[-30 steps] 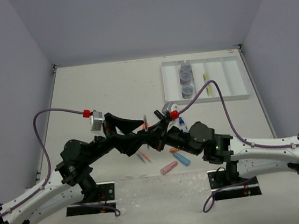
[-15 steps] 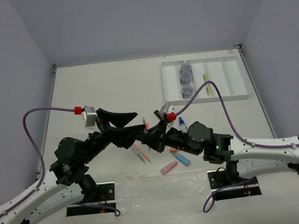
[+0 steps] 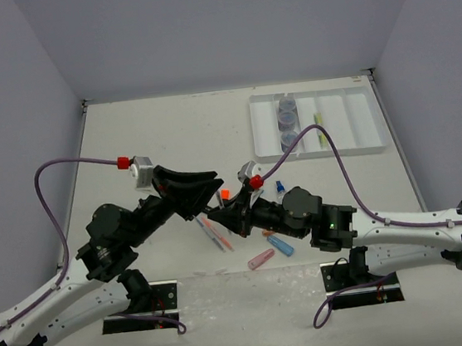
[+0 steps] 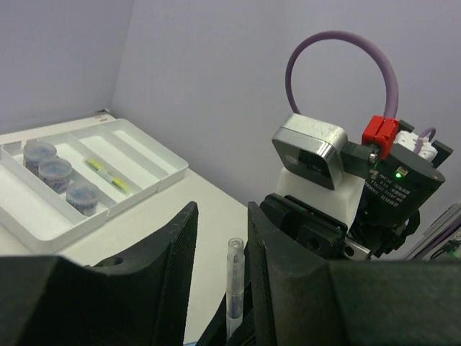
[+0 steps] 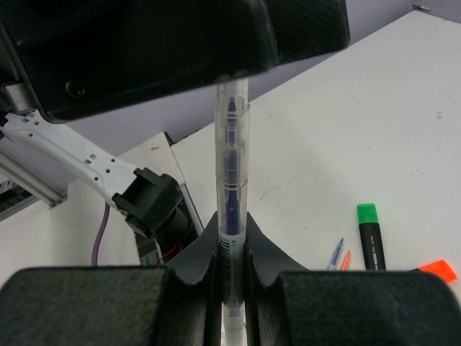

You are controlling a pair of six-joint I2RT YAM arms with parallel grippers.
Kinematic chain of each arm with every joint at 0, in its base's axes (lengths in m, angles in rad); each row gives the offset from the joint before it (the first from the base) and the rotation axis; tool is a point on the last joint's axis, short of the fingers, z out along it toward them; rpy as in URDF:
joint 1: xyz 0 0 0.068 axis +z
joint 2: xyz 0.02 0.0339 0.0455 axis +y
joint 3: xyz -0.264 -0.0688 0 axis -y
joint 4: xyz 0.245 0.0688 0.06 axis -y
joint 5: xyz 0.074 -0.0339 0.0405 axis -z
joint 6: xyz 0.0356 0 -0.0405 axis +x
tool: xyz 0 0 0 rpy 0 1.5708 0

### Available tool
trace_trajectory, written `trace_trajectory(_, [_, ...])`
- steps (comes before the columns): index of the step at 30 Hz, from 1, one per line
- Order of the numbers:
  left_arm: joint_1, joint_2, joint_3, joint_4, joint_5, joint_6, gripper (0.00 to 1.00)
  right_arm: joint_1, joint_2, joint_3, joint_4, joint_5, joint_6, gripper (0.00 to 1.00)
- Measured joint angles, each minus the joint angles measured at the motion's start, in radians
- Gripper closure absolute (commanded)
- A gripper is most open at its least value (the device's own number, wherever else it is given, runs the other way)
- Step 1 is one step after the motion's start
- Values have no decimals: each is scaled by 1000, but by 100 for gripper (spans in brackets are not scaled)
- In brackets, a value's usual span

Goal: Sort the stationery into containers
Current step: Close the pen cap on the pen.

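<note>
A clear pen with blue ink [image 5: 232,144] stands upright above the table, and my right gripper [image 5: 232,223] is shut on its lower part. Its capped top [image 4: 235,281] sits between the jaws of my left gripper [image 4: 220,216]; it lies close to one finger, with a gap to the other. The two grippers meet mid-table, left gripper [image 3: 210,189] above right gripper [image 3: 228,210]. The white divided tray [image 3: 359,121] at the back right holds three round jars [image 3: 288,120] in one compartment and a yellow-green pen [image 3: 320,129] in another.
Loose on the table under the arms lie thin pens [image 3: 215,235], a pink capsule [image 3: 260,259], a blue capsule [image 3: 280,245], a blue-capped bottle [image 3: 280,189], and a green-capped highlighter [image 5: 369,234] next to an orange-capped one [image 5: 438,270]. Purple cables arc over both arms.
My left gripper's jaws have narrowed around the pen's top. My right arm has barely moved, still holding the pen.
</note>
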Motion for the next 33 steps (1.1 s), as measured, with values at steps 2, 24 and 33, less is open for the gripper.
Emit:
trace_trajectory(2, [0, 8, 0, -5, 12, 0, 81, 0, 0, 6, -3, 1, 0, 100])
trace_trajectory(24, [17, 26, -39, 131, 45, -52, 100, -81, 31, 211, -287, -57, -123, 100])
trace_trajectory(33, [29, 18, -117, 363, -42, -99, 100, -145, 161, 501, -559, -156, -225, 100])
